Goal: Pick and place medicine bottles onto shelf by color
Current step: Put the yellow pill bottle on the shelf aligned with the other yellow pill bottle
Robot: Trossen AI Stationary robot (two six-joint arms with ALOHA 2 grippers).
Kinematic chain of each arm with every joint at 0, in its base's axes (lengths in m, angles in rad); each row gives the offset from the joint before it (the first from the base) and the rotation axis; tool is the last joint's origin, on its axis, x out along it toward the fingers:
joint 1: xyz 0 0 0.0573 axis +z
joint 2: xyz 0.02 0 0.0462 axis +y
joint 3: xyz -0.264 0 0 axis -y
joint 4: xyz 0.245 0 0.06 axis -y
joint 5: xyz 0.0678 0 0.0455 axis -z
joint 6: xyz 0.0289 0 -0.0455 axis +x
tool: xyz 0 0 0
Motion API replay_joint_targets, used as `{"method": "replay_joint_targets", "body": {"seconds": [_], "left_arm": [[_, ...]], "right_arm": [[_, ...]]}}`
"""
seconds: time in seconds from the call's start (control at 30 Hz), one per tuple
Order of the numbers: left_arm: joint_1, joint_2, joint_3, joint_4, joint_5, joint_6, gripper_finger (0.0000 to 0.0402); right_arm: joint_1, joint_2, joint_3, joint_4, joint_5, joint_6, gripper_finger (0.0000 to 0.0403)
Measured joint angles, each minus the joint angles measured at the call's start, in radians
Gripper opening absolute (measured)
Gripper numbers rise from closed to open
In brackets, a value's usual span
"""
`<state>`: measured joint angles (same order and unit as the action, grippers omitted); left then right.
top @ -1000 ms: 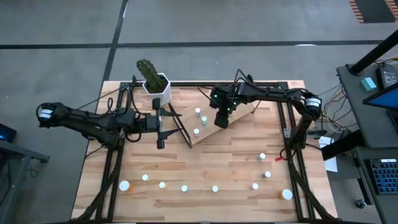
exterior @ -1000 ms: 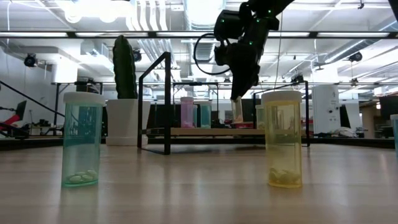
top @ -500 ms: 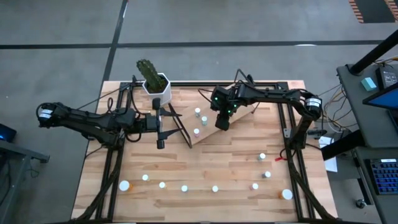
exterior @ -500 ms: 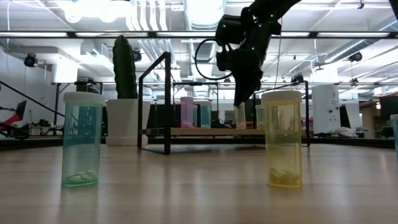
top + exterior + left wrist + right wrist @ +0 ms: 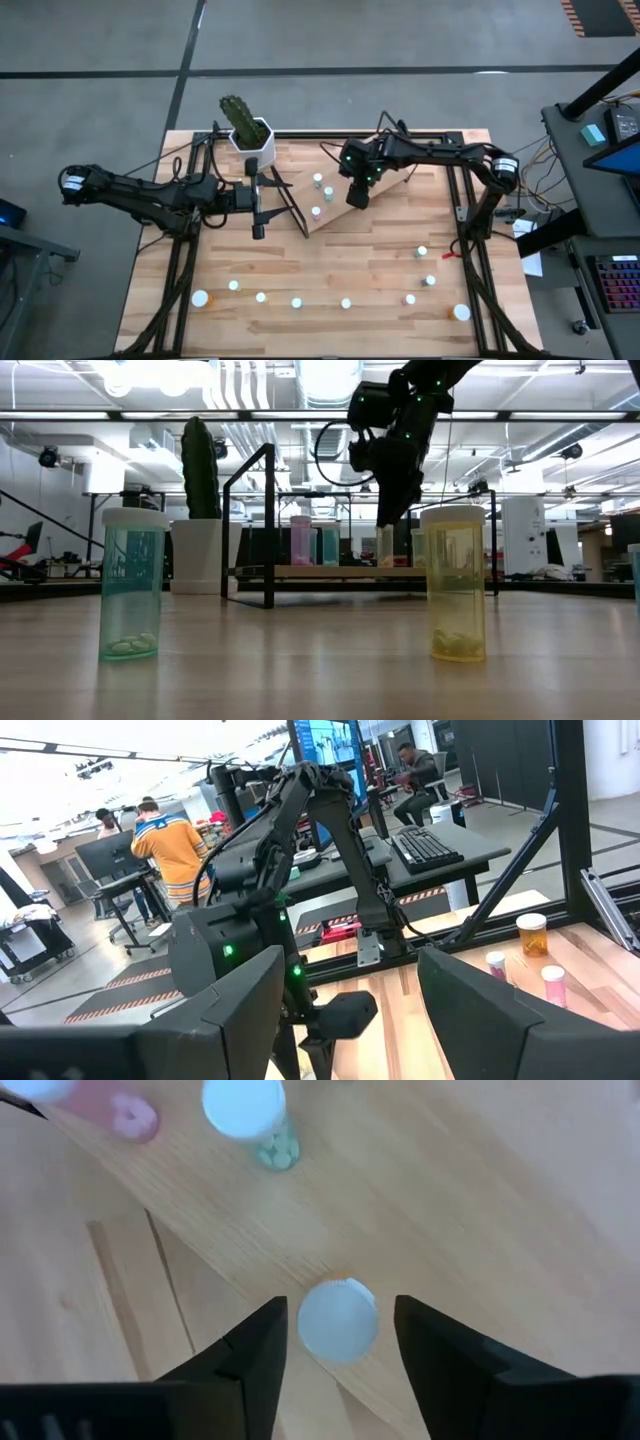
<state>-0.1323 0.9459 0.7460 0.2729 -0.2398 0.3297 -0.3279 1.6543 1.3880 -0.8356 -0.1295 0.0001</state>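
Closest to us in the low view stand a green bottle (image 5: 131, 583) and a yellow bottle (image 5: 456, 582) on the surface (image 5: 320, 660), part of a row of loose bottles along the near edge that we see from above (image 5: 296, 302). Farther back, the shelf (image 5: 375, 195) lies diagonally across the middle of the surface, with a few bottles already on it, among them a pink one (image 5: 301, 540) and a green one (image 5: 244, 1108). Our right end effector (image 5: 338, 1342) hangs over the shelf's near edge, its fingers (image 5: 262, 1348) standing apart on either side of a white-capped bottle (image 5: 338, 1321) without pressing on it; the bottle stands on the shelf on its own, just at the board's edge. We judge the step in hand to be the release of this bottle. To do it well, we should open a little wider so neither finger drags the cap, then lift straight up and clear the cap before moving sideways, since the bottle sits close to the edge, where a nudge could tip it off. Our left end effector (image 5: 258, 232) waits beside the black wire frame (image 5: 285, 205) near the cactus pot (image 5: 252, 140), its fingers (image 5: 478, 1010) partly open and holding nothing. Beyond the surface, one person sits and others stand by a desk in the room.
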Motion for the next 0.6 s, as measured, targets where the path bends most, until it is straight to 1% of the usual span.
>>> {"method": "replay_joint_targets", "body": {"seconds": [0.17, 0.3, 0.37, 0.43, 0.6], "left_arm": [[0.0, 0.0, 0.0, 0.001, 0.0, -0.004, 0.0215], [-0.001, 0.0, 0.0, 0.005, 0.0, -0.038, 0.0215], [-0.001, 0.0, 0.0, 0.006, 0.001, -0.085, 0.0215], [-0.001, 0.005, -0.004, 0.019, 0.012, -0.153, 0.0215], [-0.028, 0.041, -0.028, 0.108, 0.061, -0.273, 0.0215]], "right_arm": [[0.009, -0.061, 0.019, 0.004, 0.003, 0.013, 0.0182], [0.056, -0.151, 0.008, 0.015, 0.002, 0.027, 0.0182], [0.097, -0.205, -0.018, 0.039, 0.004, 0.036, 0.0181], [0.153, -0.26, -0.06, 0.106, 0.024, 0.054, 0.0179], [0.317, -0.389, -0.206, 0.278, 0.08, 0.055, 0.0176]]}}
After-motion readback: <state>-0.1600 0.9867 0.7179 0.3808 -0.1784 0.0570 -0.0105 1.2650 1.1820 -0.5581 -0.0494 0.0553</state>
